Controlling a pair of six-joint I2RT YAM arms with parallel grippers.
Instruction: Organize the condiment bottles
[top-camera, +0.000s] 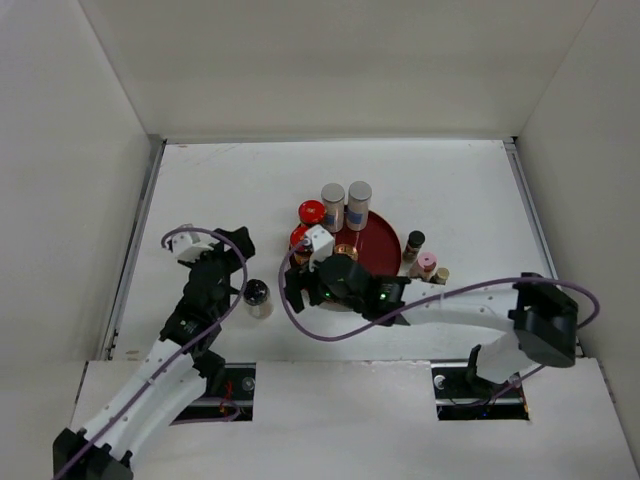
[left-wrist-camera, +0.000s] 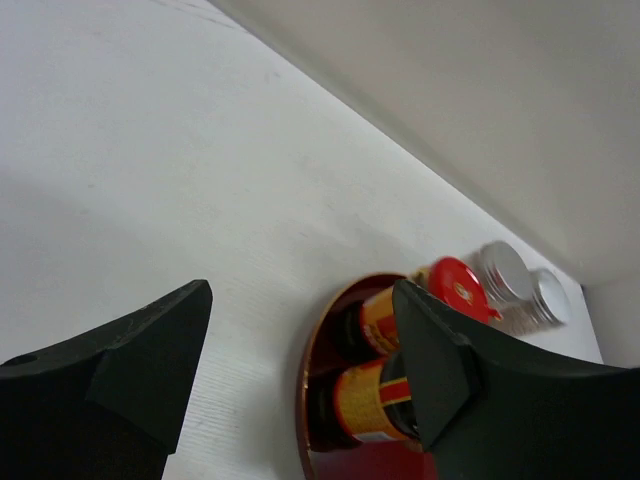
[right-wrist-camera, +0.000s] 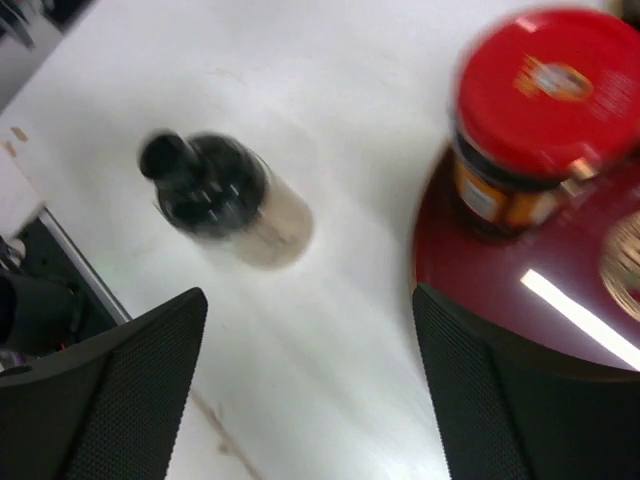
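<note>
at the near side of the white table (top-camera: 200, 180), a black-capped bottle (top-camera: 258, 297) sits alone between the two arms. just beyond it, the left gripper (left-wrist-camera: 300, 320) and the right gripper (right-wrist-camera: 310, 300) hover with jaws apart, grasping nothing. behind them, red-capped jars (top-camera: 312, 211) stand at the left rim of the dark-red tray (top-camera: 385, 238). two silver-capped jars (top-camera: 333, 205) stand at its far edge, and a pink-capped bottle (top-camera: 427, 263) stands just off its right side.
</note>
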